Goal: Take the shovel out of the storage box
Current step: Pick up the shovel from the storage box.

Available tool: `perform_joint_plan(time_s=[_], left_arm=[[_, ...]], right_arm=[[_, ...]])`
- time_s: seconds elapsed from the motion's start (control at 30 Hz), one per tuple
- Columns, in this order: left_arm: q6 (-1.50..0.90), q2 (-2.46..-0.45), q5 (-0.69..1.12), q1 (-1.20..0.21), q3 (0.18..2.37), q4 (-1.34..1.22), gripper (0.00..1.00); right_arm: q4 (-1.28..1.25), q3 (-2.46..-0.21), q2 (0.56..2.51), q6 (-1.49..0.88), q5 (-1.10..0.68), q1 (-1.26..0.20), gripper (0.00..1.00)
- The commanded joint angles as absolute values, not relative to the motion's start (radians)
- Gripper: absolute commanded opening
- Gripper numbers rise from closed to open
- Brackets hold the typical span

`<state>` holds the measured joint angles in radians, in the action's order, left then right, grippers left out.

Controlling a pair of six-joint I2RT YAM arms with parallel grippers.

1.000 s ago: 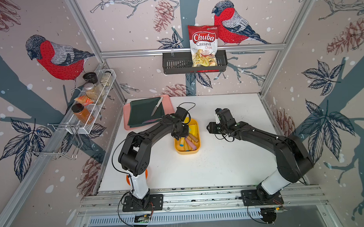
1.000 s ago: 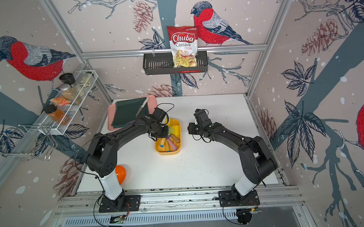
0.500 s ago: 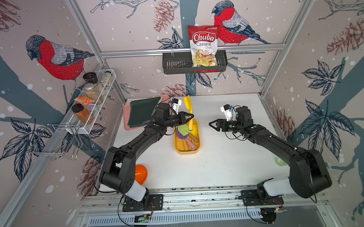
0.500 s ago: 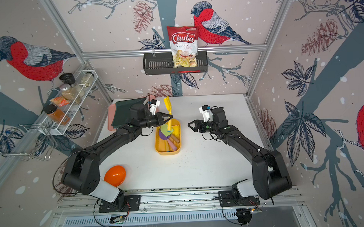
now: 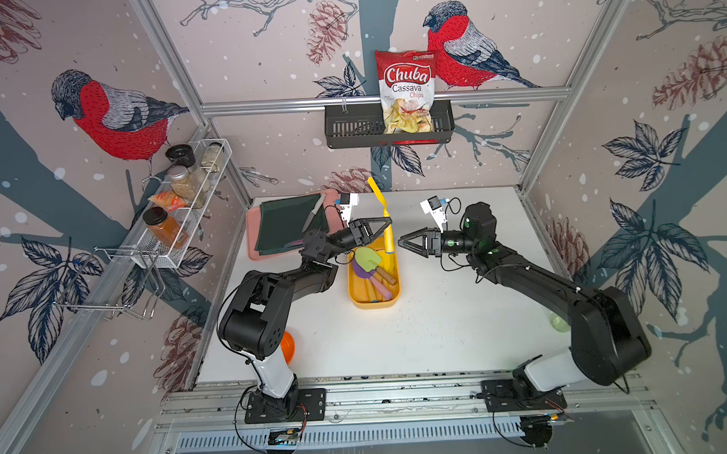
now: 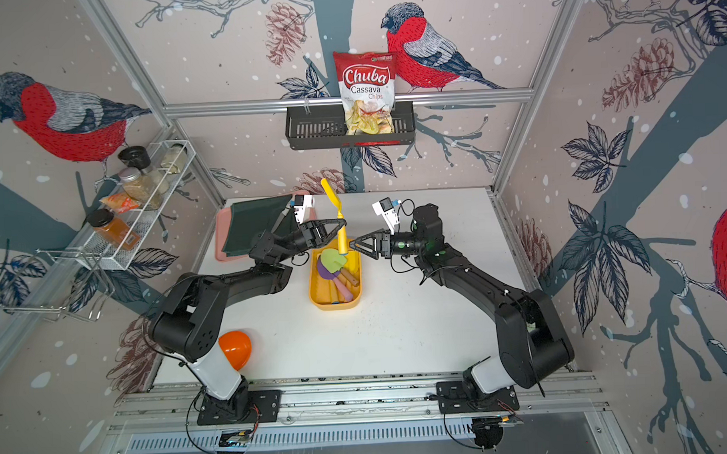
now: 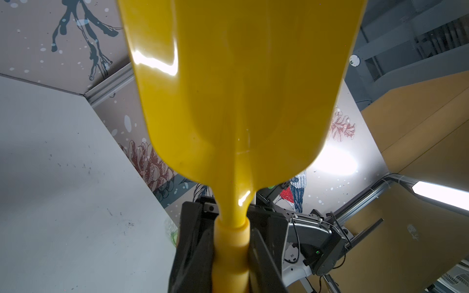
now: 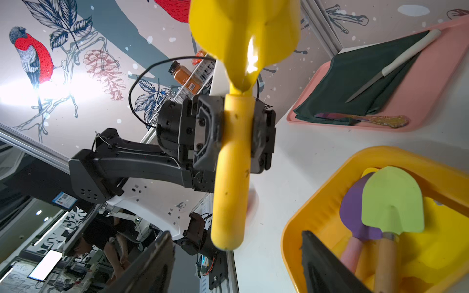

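Between the fingers [image 8: 262,137] of the left gripper [image 5: 386,224] sits the round handle of the shovel [image 5: 389,241], clamped from both sides just below the neck (the left wrist view shows both fingers pressed against the plastic). Opposite, the right gripper [image 5: 401,238] faces that same handle from just beside it, its fingers [image 8: 324,266] spread wide and gripping nothing.

I judge the shovel to be light, stiff moulded plastic with a glossy, rather slippery skin. The thick handle is the place to take it, since the broad, thin blade would likely twist out of a pinch. Its long axis stands nearly upright, blade up and leaning slightly toward the back wall, handle end down.

It hangs in the air at the far end of the storage box [image 5: 351,288], touching nothing but the left fingers; whether it is over the rim or just beside it I cannot tell. Inside the box lie a green-bladed trowel [image 5: 368,257] and a purple one [image 5: 360,270], handles toward the near end. The box rests on the white table [image 5: 440,325].
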<state>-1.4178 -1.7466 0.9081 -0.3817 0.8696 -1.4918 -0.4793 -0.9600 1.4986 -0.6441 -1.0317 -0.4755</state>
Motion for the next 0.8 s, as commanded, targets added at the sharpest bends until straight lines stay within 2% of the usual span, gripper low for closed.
perform_joint_plan(time_s=[0.0, 0.2, 0.33, 0.6, 0.77], left_arm=[[-1.441, -1.738, 0.908, -0.379, 0.859, -1.625, 0.0], [-1.292, -1.684, 0.919, -0.391, 0.864, -1.438, 0.0], [-1.225, -1.665, 0.916, -0.4, 0.862, -1.358, 0.0], [-1.266, -1.692, 0.922, -0.407, 0.86, -1.425, 0.0], [-1.272, -1.7, 0.928, -0.407, 0.86, -1.433, 0.0]], right_arm=[[-0.583, -0.995, 1.529, -0.712, -1.071, -0.496, 0.77], [-0.516, -1.057, 1.576, -0.675, -1.051, -0.538, 0.7], [-0.542, -1.069, 1.601, -0.696, -1.063, -0.55, 0.58], [-0.633, -1.06, 1.624, -0.752, -1.089, -0.561, 0.35], [-0.628, -1.052, 1.628, -0.75, -1.089, -0.561, 0.26]])
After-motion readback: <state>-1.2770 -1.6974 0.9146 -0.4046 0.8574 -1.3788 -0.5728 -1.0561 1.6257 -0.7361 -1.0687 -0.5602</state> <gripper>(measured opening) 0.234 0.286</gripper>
